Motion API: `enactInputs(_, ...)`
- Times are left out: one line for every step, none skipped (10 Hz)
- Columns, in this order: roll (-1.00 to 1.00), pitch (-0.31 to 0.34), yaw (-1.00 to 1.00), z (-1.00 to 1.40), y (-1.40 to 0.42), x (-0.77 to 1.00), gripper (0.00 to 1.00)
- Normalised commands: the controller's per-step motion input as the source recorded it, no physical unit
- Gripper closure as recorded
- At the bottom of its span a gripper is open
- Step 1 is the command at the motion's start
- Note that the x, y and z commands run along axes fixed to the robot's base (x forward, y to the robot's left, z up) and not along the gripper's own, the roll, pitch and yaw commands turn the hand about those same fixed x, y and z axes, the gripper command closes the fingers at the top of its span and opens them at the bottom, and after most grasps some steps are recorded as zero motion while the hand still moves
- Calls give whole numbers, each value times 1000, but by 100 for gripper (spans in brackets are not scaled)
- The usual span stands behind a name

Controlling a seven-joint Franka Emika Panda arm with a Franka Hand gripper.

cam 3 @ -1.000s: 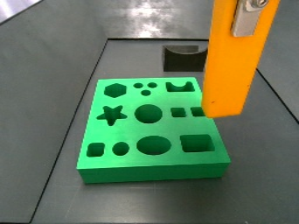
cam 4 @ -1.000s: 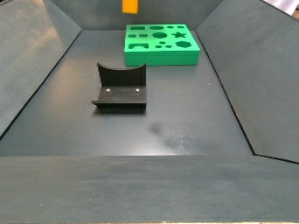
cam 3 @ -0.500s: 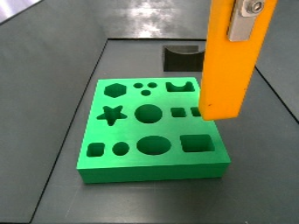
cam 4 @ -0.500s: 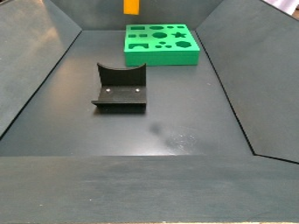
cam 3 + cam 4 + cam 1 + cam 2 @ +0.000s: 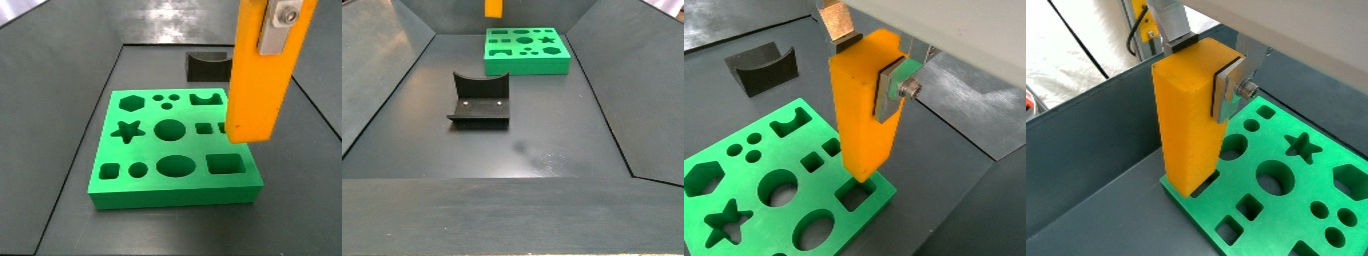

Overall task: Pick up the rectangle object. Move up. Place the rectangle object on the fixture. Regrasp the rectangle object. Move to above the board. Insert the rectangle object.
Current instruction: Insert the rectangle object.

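The rectangle object (image 5: 862,125), a smooth orange-yellow block, hangs upright with my gripper (image 5: 867,62) shut on its upper end. Both wrist views show a silver finger (image 5: 1227,88) pressed against one face of the block (image 5: 1186,125). Its lower end hovers over the edge of the green board (image 5: 764,160) near the square and rectangular holes, apart from the surface in a side view (image 5: 254,85). The board (image 5: 147,150) lies flat on the dark floor. The dark notched fixture (image 5: 478,102) stands apart from the board (image 5: 529,67) with nothing on it. It also shows behind the board (image 5: 207,66).
Dark sloping walls (image 5: 396,90) ring the grey floor (image 5: 529,150). The board sits close to one wall (image 5: 1106,130). Beyond that wall a yellow machine part (image 5: 1144,25) shows.
The gripper has sunk slightly with the block, and its lower end is a little lower and nearer the board's holes. Board and fixture have not moved.
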Motion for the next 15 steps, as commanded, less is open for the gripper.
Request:
enactInputs(304, 14, 89, -86, -214, 37, 100)
enactInputs(101, 4, 0, 0, -71, 80, 100)
enactInputs(3, 0, 0, 0, 0, 46, 100)
enactInputs(77, 6, -14, -97, 0, 0, 100)
enactInputs(130, 27, -60, -177, 0, 0, 100)
enactInputs(127, 36, -54, -171, 0, 0, 100)
enactInputs(111, 29, -43, -146, 0, 0, 100)
enactInputs(86, 40, -14, -117, -29, 3, 100)
enactInputs(76, 37, -6, -123, -80, 29, 100)
enactInputs(73, 44, 0, -137, -151, 97, 100)
enactInputs(104, 57, 0, -180, -157, 154, 100)
enactInputs(147, 71, 0, -206, -163, 174, 100)
enactInputs(166, 80, 0, -203, -160, 174, 100)
enactInputs(224, 83, 17, -166, -163, 131, 100)
enactInputs(246, 83, 6, -117, -171, 89, 100)
